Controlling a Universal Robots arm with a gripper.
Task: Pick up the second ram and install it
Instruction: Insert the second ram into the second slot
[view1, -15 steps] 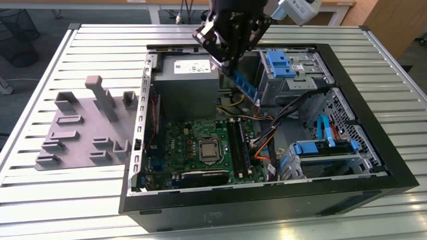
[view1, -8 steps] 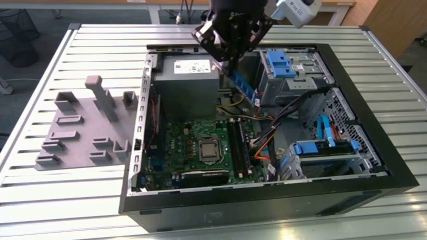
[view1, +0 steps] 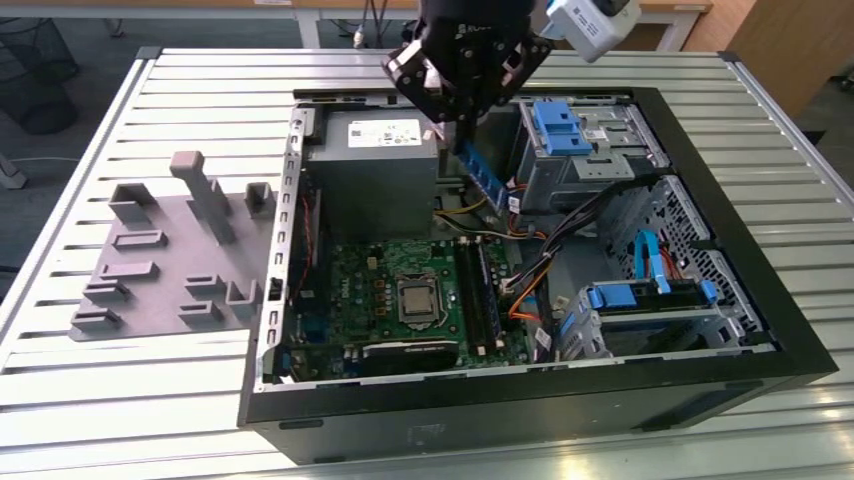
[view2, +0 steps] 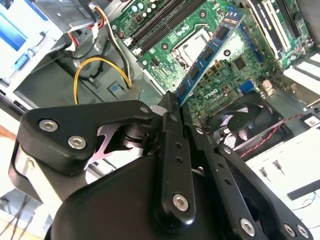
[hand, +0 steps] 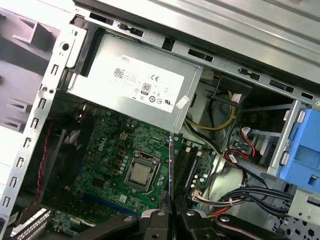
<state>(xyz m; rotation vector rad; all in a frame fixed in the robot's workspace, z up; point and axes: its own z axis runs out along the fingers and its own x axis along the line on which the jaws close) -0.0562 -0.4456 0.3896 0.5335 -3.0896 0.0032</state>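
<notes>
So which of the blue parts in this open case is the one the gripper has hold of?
The second ram, the thin blue strip pinched in the gripper above the motherboard. The other blue parts, the drive-bay brackets, sit fixed in their cages.

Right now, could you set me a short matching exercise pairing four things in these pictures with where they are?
Things:
1. ram
2. holder tray
3. power supply
4. processor socket

Places:
A. on the table, outside the case
B. in the middle of the green board
C. held in the gripper above the case
D. grey box in the case's far corner

Pairs: 1-C, 2-A, 3-D, 4-B
</notes>
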